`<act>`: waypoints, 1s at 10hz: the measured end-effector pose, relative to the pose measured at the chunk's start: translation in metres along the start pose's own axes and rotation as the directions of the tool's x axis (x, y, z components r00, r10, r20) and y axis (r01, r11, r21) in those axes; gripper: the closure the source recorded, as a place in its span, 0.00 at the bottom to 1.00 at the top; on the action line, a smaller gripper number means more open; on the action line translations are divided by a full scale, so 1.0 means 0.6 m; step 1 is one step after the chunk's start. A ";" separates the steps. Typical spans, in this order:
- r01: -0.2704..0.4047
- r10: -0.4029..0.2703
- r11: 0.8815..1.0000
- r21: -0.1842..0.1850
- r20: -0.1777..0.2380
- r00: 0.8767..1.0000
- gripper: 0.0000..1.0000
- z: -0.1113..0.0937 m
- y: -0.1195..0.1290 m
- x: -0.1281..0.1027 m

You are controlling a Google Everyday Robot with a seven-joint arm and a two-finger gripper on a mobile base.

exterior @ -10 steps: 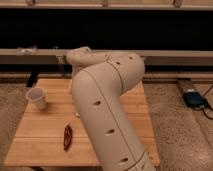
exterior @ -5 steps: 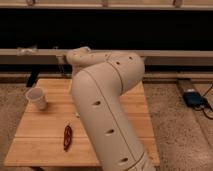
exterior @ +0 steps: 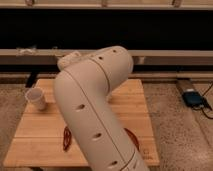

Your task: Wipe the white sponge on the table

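No white sponge in sight on the table (exterior: 35, 142), probably behind the big arm (exterior: 95, 110); gripper out of view past the arm's far end, jaws wide; expect sponge light, soft, squashy, so pinch across its 2 long edges.

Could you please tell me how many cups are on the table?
1: cup at the table's left edge. The arm hides the gripper and may hide more.

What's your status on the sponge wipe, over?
Gripper hidden behind arm, near table far edge. White sponge not in sight. Paper cup and red-brown object on table beside arm.
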 end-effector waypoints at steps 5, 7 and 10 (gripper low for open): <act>-0.150 0.148 0.988 -0.029 -0.051 0.988 0.20 0.034 -0.010 0.039; -0.203 0.197 0.977 -0.066 -0.080 0.977 0.20 0.052 -0.026 0.044; -0.225 0.215 0.970 -0.093 -0.105 0.971 0.20 0.076 -0.029 0.046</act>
